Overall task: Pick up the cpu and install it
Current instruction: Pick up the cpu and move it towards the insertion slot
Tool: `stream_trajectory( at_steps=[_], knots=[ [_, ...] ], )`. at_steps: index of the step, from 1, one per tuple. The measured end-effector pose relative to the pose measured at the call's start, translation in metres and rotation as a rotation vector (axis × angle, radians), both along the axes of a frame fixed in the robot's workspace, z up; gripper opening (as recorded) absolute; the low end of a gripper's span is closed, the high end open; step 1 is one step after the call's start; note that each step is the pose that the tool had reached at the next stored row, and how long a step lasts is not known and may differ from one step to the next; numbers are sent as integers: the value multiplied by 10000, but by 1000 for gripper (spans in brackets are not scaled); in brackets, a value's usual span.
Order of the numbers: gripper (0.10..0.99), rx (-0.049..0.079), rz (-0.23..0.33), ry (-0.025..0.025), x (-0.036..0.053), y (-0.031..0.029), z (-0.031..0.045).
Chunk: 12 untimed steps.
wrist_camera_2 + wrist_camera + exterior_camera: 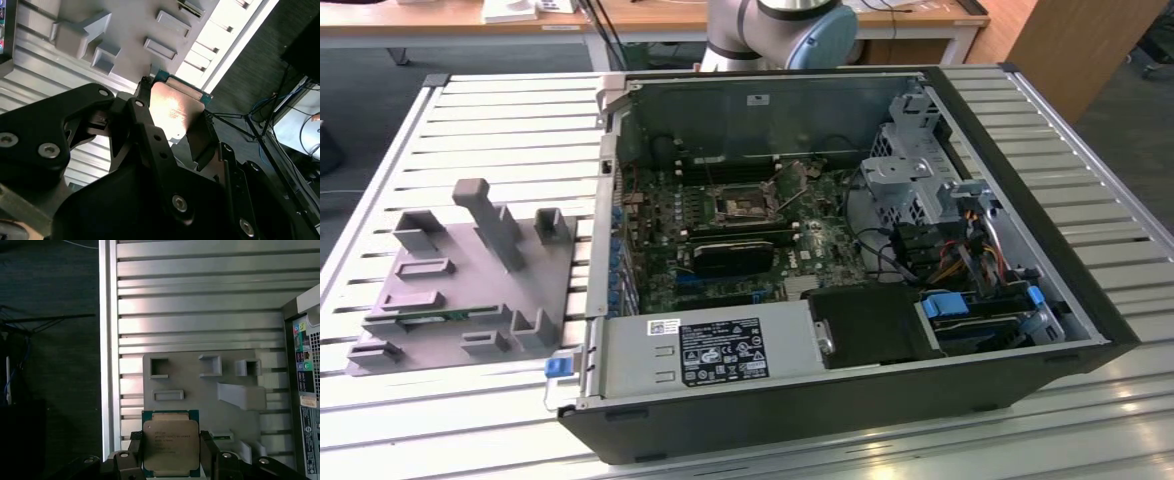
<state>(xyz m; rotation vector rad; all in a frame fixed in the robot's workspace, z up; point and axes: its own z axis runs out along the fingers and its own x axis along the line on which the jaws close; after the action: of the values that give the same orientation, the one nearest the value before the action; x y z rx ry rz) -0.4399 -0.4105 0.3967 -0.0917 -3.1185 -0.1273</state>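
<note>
Both wrist views: fingers (206, 447) closed on the cpu (171, 442), 1 on each of 2 opposite edges. The metal top faces the first wrist camera, and a green border shows at the corners. In the second wrist view the cpu (175, 112) sits between the black fingers (145, 125), lifted off the grey fixture (135, 30). Behind it lie the fixture (200, 385) and the slatted table (200, 305).

Exterior view: arm (781, 25) at the far table edge. The open computer case (1067, 300) lies flat, with the motherboard socket (744, 203) uncovered. The fixture (454, 300) is at the exterior view's left.
</note>
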Motion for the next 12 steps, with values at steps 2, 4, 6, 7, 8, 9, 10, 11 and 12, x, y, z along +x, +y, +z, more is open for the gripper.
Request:
stream_trajectory(
  at_steps=[2,4,6,7,8,9,10,11,12],
  knots=[
    [541,0,0,-1,0,0,37],
    [541,1,0,-1,0,1,72],
    [541,1,0,-1,0,2,113],
    [541,1,0,-1,0,2,133],
    [541,0,-1,-1,0,3,151],
    [541,0,-1,0,0,3,173],
    [541,1,-2,-1,0,3,192],
    [541,1,-1,-1,0,3,214],
    [541,0,-1,0,0,3,235]
  ],
)
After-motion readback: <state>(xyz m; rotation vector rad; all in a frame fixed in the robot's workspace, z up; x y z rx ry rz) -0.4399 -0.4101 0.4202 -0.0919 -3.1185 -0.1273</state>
